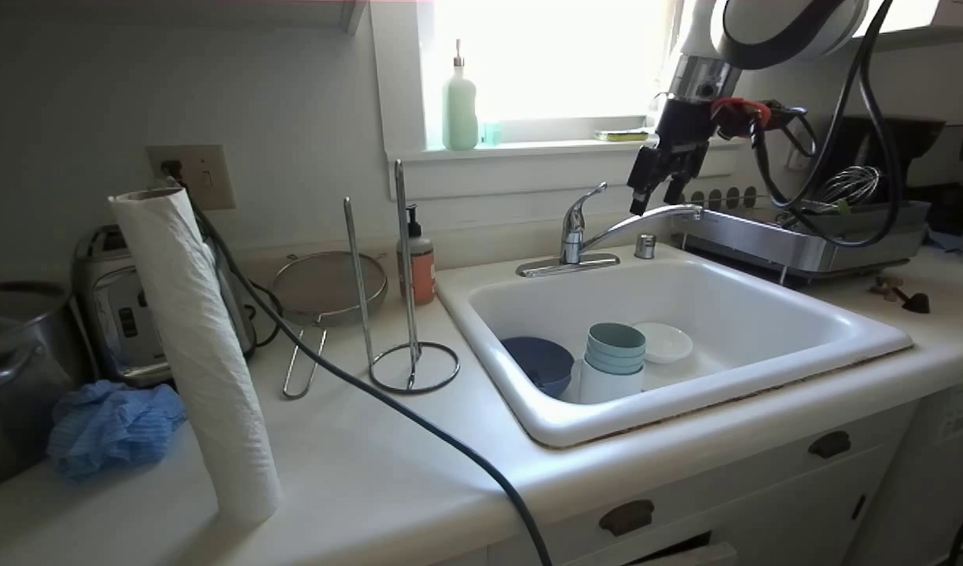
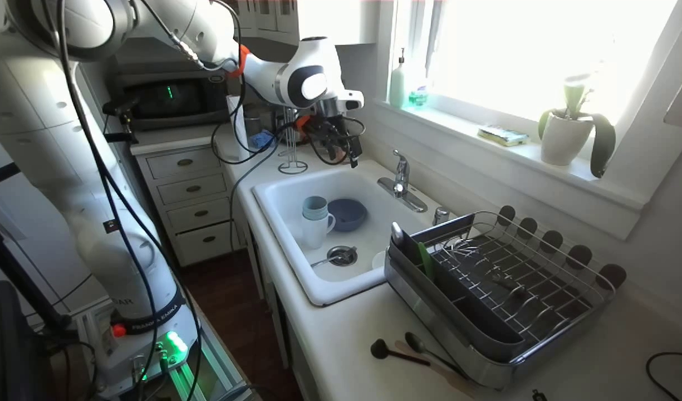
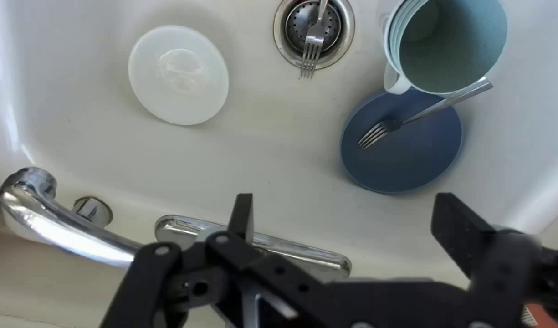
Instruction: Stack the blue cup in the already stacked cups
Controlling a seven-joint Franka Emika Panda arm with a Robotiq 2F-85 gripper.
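Several light blue cups (image 1: 615,350) (image 2: 315,207) (image 3: 449,50) stand nested in one stack on a white mug with a handle (image 1: 609,385) (image 2: 315,233) (image 3: 397,84), inside the sink. The stack is upright in both exterior views. I see no separate blue cup outside the stack. My gripper (image 1: 656,198) (image 2: 349,157) (image 3: 342,205) is open and empty, high above the back of the sink by the faucet. In the wrist view its fingers are wide apart, and the stack lies beyond them at the upper right.
A dark blue bowl (image 1: 538,363) (image 2: 347,215) (image 3: 401,157) with a fork stands beside the stack. A white dish (image 1: 667,343) (image 3: 178,75) lies in the sink (image 1: 803,303). The faucet (image 1: 575,228) (image 2: 401,172) is near the gripper. A dish rack (image 2: 502,289) stands beside the sink.
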